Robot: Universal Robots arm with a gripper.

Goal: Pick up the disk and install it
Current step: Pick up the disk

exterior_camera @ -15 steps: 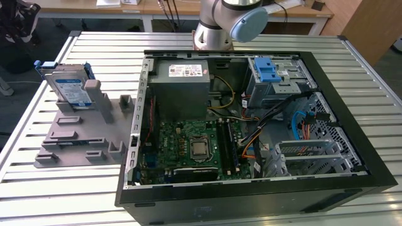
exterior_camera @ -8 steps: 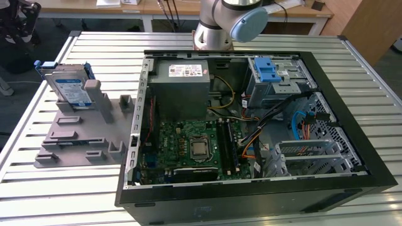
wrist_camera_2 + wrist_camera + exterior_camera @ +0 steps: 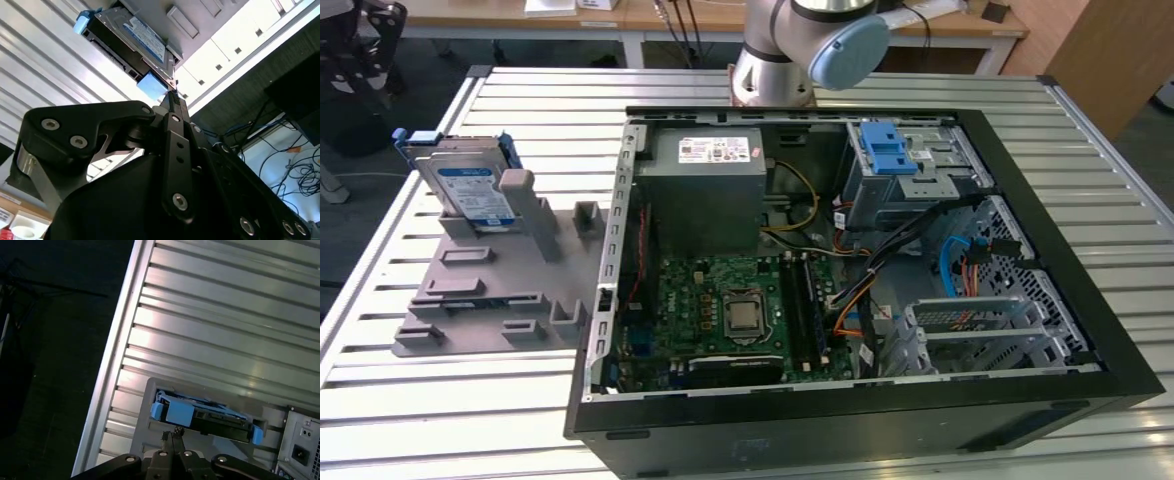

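Note:
The disk (image 3: 467, 185) is a silver drive with a blue-and-white label and a blue bracket. It stands on edge in a grey holder (image 3: 494, 290) on the table, at the exterior view's left, outside the computer case. In both wrist views my gripper (image 3: 172, 431) (image 3: 173, 95) is shut, its black fingertips pressed together with nothing between them. The disk (image 3: 200, 412) (image 3: 135, 37) lies beyond the fingertips, well apart from them, with its top edge and blue bracket facing the gripper.
An open black computer case (image 3: 854, 420) lies on the slatted metal table (image 3: 480, 400), with the motherboard (image 3: 720, 310), the grey power supply (image 3: 707, 170) and a drive bay with a blue latch (image 3: 894, 150) exposed. The arm's base (image 3: 774, 70) stands behind the case.

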